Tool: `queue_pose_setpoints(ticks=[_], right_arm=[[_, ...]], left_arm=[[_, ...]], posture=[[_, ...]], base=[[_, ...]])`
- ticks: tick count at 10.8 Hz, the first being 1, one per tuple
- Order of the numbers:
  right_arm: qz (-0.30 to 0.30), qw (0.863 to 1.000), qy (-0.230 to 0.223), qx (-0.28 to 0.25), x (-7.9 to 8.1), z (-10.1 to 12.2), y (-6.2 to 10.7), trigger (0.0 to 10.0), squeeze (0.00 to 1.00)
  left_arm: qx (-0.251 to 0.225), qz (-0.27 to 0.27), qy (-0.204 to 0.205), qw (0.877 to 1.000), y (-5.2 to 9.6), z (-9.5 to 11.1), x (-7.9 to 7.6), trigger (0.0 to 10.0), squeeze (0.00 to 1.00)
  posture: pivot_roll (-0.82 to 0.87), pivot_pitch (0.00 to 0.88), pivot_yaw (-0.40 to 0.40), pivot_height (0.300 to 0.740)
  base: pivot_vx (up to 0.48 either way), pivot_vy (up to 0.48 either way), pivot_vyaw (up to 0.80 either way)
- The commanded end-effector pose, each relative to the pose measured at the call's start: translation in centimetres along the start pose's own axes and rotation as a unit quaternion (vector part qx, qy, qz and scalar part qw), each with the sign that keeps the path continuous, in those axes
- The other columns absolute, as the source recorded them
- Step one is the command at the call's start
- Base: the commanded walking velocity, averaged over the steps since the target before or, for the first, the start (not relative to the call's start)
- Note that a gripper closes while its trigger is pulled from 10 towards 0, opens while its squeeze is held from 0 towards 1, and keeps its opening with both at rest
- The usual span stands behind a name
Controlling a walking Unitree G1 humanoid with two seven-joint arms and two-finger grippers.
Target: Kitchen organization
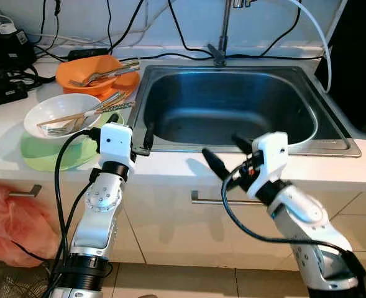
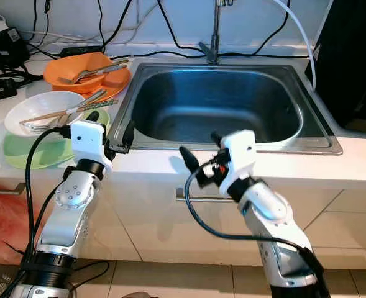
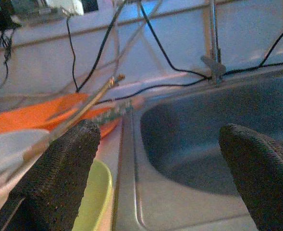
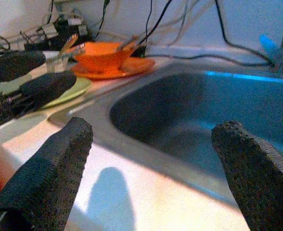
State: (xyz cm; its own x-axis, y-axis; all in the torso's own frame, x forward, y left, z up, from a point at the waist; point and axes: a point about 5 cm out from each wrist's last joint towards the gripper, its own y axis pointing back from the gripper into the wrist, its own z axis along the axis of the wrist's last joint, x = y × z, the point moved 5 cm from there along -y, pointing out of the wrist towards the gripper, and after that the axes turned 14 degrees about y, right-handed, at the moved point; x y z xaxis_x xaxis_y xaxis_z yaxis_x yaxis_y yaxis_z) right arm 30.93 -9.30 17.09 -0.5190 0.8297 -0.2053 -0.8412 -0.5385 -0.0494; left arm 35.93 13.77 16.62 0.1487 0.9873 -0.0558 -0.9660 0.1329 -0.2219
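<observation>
A white bowl (image 1: 55, 105) with chopsticks (image 1: 89, 113) and a fork (image 1: 58, 129) in it sits on a green plate (image 1: 46, 155) on the counter left of the steel sink (image 1: 232, 99). Behind it, an orange bowl (image 1: 77, 69) holding metal cutlery (image 1: 105, 74) rests on an orange plate (image 1: 130, 81). My left gripper (image 1: 131, 127) is open and empty at the sink's front left corner, beside the white bowl. Open and empty too, my right gripper (image 1: 227, 153) hovers over the sink's front rim.
A faucet (image 1: 223, 31) rises behind the basin, with black cables along the wall. Power strips and adapters (image 1: 2, 56) crowd the back left of the counter. A red plastic bag (image 1: 9, 226) hangs below the counter at left. Drawer handles (image 1: 207, 200) line the cabinet front.
</observation>
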Motion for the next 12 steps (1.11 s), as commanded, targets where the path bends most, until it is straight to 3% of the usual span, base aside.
queue_pose_setpoints(ticks=[1, 3, 7, 9, 12], right_arm=[[-0.030, 0.999, 0.014, -0.008, -1.1, 0.4, -0.1, 10.0, 0.00], [-0.078, 0.996, 0.033, -0.021, -2.5, 1.0, -0.2, 10.0, 0.00], [-0.077, 0.996, 0.037, -0.018, -2.5, 0.8, -0.1, 10.0, 0.00], [-0.110, 0.992, 0.048, -0.037, -3.5, 1.8, -0.1, 10.0, 0.00], [-0.153, 0.985, 0.056, -0.057, -5.2, 3.1, 0.1, 10.0, 0.00]], left_arm=[[-0.021, -0.004, -0.013, 1.000, -0.5, 0.9, -0.2, 10.0, 0.00], [-0.052, -0.019, -0.019, 0.998, -0.9, 2.4, -1.2, 10.0, 0.00], [-0.043, -0.006, -0.021, 0.999, -0.9, 2.0, -0.6, 10.0, 0.00], [-0.101, -0.013, -0.024, 0.994, -1.1, 5.2, -1.4, 10.0, 0.00], [-0.132, -0.025, -0.020, 0.991, -1.1, 7.2, -2.1, 10.0, 0.00]], posture=[[0.06, 0.000, 0.064, 0.740], [0.06, 0.000, 0.067, 0.740], [0.06, 0.000, 0.066, 0.740], [0.06, 0.000, 0.065, 0.740], [0.06, 0.000, 0.065, 0.740]], base=[[0.000, 0.000, 0.00], [0.000, 0.000, 0.00], [0.000, 0.000, 0.00], [0.000, 0.000, 0.00], [0.000, 0.000, 0.00]])
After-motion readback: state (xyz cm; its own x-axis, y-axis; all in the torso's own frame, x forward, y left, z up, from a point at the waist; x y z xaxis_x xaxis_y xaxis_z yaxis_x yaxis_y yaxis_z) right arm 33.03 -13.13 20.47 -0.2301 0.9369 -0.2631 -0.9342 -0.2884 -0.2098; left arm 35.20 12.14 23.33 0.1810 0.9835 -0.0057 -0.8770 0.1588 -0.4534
